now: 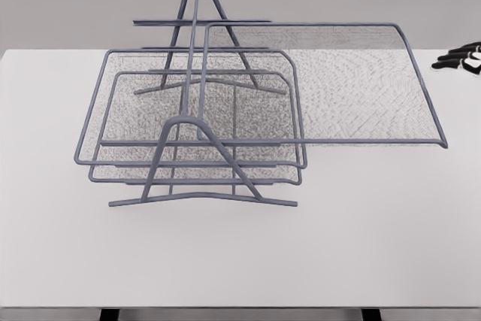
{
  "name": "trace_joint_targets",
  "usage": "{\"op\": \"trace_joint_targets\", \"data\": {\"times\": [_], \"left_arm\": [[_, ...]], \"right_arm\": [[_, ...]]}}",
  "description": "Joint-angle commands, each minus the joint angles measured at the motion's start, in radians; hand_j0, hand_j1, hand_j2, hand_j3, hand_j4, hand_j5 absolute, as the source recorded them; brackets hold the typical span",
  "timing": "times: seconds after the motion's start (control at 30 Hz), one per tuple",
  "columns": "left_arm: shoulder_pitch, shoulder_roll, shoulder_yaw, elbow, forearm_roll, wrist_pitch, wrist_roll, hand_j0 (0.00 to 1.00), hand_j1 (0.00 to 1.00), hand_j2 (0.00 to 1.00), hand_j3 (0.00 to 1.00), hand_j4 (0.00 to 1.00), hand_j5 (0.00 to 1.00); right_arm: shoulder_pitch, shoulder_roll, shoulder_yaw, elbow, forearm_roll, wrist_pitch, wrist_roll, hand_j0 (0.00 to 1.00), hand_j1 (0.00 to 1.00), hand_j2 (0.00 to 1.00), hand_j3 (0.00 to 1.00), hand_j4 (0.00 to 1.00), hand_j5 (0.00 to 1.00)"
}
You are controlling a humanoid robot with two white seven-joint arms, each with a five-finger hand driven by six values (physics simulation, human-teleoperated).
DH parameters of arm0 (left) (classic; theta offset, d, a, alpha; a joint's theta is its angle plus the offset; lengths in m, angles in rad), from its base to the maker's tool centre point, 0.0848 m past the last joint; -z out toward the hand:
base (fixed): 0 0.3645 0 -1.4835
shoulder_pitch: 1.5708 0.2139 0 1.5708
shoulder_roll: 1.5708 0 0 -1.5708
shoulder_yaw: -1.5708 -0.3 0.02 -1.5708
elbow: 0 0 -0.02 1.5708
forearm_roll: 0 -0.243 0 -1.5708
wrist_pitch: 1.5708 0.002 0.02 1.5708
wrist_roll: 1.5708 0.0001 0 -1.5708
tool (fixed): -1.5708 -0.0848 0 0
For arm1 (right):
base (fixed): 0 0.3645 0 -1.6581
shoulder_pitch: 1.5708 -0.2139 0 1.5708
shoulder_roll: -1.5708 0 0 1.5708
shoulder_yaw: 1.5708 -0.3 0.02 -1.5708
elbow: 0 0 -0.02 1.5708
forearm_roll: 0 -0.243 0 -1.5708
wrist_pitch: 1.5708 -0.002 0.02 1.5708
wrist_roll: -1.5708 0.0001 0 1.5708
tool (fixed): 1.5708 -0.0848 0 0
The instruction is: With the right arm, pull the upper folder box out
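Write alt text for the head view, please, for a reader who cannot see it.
A grey wire-mesh tray rack stands on a white table, its upper tray slid far out toward the right while the lower trays sit inside the frame. A black-fingered hand shows at the right edge, apart from the tray.

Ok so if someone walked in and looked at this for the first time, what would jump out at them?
First the grey wire rack left of center on the white table, with mesh trays stacked in its frame. The upper tray stands out most: it juts far out to the right of the rack. A dark hand shows at the far right edge, apart from the tray.
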Motion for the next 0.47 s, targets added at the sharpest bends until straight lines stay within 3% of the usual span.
{"op": "trace_joint_targets", "data": {"times": [0.0,0.03,0.07,0.13,0.3,0.43], "left_arm": [[0.000,0.000,0.000,0.001,0.000,0.000,0.000,1.00,1.00,1.00,1.00,1.00,1.00],[0.000,0.000,0.000,0.001,0.000,0.000,0.000,1.00,1.00,1.00,1.00,1.00,1.00],[0.000,0.000,-0.001,0.001,0.000,0.000,0.000,1.00,1.00,1.00,1.00,1.00,1.00],[0.000,0.000,0.000,0.001,0.000,0.000,0.000,1.00,1.00,1.00,1.00,1.00,1.00],[0.000,0.000,0.000,0.001,0.000,0.000,-0.001,1.00,1.00,1.00,1.00,1.00,1.00],[0.000,0.000,0.000,0.001,0.000,0.000,-0.001,1.00,1.00,1.00,1.00,1.00,1.00]], "right_arm": [[-0.006,-0.040,-0.011,-0.079,-0.116,0.001,0.001,1.00,1.00,1.00,1.00,1.00,1.00],[-0.019,-0.039,-0.005,-0.127,-0.153,0.016,0.001,1.00,1.00,1.00,1.00,1.00,1.00],[-0.068,-0.008,0.059,-0.133,-0.156,0.018,0.001,1.00,1.00,1.00,1.00,1.00,1.00],[-0.305,0.132,0.320,-0.134,-0.153,0.090,0.001,1.00,1.00,1.00,1.00,1.00,1.00],[-0.313,0.191,0.383,-0.140,-0.150,0.090,0.001,1.00,1.00,1.00,1.00,1.00,1.00],[-0.315,0.198,0.385,-0.140,-0.150,0.085,0.001,1.00,1.00,1.00,1.00,1.00,1.00]]}}
